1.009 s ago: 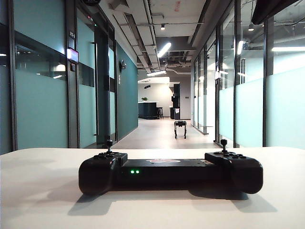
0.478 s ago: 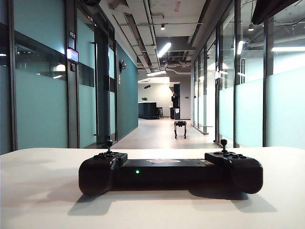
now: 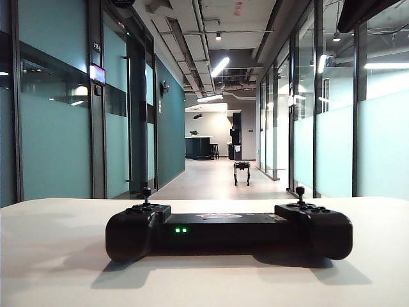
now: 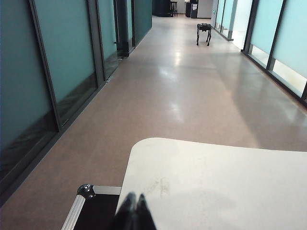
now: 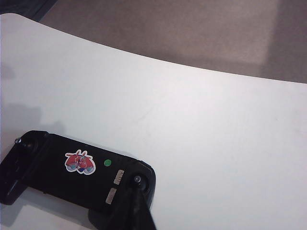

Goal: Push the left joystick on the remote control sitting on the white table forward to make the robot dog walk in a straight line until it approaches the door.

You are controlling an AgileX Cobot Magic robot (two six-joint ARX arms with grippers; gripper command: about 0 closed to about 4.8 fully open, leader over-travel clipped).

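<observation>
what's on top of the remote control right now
On the remote control: the left joystick, its twin stick and a red-white sticker. The shut right gripper hovers well above the sticks, touching neither.

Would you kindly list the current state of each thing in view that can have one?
Wide black gamepad-style remote control: flat on the white table, green light lit.
Left joystick: upright, untouched.
Twin right thumbstick: upright; the shut right gripper is well above it.
Small black four-legged robot dog: standing far down the corridor.
Left gripper: shut, at the table's edge.
</observation>
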